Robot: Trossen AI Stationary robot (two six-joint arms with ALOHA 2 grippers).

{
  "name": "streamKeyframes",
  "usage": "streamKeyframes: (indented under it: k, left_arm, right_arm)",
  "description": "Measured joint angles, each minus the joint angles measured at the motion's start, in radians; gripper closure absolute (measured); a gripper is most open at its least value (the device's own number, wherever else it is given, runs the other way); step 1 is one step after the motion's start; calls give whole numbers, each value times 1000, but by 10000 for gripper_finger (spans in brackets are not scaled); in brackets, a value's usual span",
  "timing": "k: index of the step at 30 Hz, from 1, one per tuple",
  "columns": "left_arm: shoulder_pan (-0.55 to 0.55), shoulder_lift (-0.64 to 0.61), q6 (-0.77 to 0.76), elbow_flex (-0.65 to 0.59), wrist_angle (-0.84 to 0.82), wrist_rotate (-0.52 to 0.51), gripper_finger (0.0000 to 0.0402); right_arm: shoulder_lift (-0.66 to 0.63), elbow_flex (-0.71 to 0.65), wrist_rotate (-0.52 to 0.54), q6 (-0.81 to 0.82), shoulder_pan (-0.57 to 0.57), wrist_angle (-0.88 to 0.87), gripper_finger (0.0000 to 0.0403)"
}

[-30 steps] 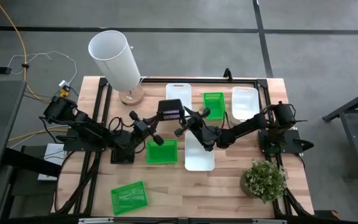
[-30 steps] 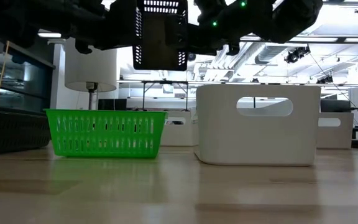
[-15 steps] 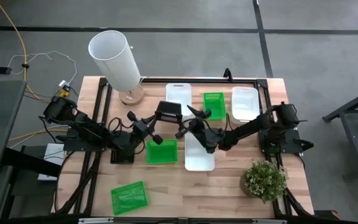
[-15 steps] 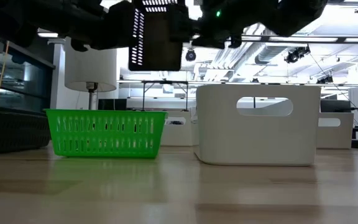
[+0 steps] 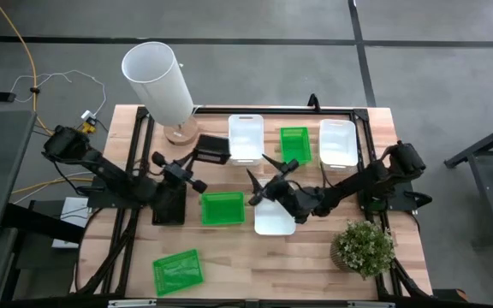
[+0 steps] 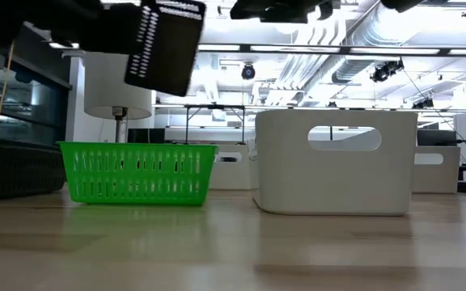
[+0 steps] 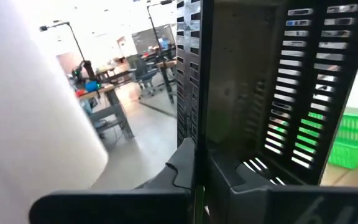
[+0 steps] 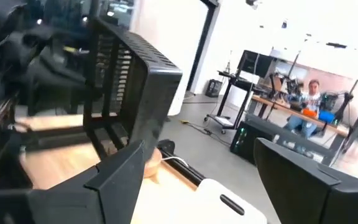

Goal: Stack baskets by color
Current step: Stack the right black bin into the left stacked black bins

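A black mesh basket [image 5: 213, 150] hangs in the air over the table's far left middle, with my left gripper [image 5: 197, 162] shut on it; the low view shows the basket [image 6: 165, 44] tilted, well above the table. My right gripper [image 5: 262, 171] stands open just right of it, holding nothing, and the basket [image 8: 129, 81] is off to the left, not between its fingers. On the table rest green baskets [image 5: 222, 208], [image 5: 294, 144], [image 5: 178, 271] and white baskets [image 5: 246, 137], [image 5: 338, 141], [image 5: 274, 218]. My left gripper pinches one side wall of the black basket at its rim [image 7: 194, 134], one finger inside [image 7: 241, 180] and one outside [image 7: 174, 171]. The fingers come nearly level from the table's left. The basket is lifted clear, turned on edge and tilted.
A tall white cylinder [image 5: 158, 81] stands at the far left corner, close to the lifted basket. A potted plant [image 5: 364, 248] stands at the near right. A dark rectangular thing [image 5: 169, 205] lies left of the middle green basket. Bare wood lies along the near edge.
My right gripper has opened, let go of the black basket and drawn back toward the table's near right. My left gripper has carried the basket toward the table's left, rolling it so that it hangs more tilted.
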Motion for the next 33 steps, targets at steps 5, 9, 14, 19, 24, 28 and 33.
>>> streamKeyframes:
  k: [5,9,14,19,24,28,33]
  left_arm:
    - [-96,-166,90,-42,1,-80,401]
    - [-179,-274,179,-29,4,-78,401]
    - [-293,-369,253,-29,2,-74,401]
    - [-382,-422,242,-29,-1,-5,401]
    - [-423,-436,204,-29,-11,76,401]
    - [-417,-437,209,-29,-11,39,401]
    - [-415,-438,221,-29,-11,21,401]
  right_arm:
    - [-36,0,52,-36,13,-125,116]
    - [-104,0,60,147,4,-456,124]
    - [-241,0,-2,650,-18,-1117,132]
    - [-338,0,-9,949,-21,-1498,132]
    - [-371,0,15,945,-4,-1551,133]
    - [-372,0,-37,904,-21,-1651,133]
    - [-421,-2,-119,1055,-77,-1936,133]
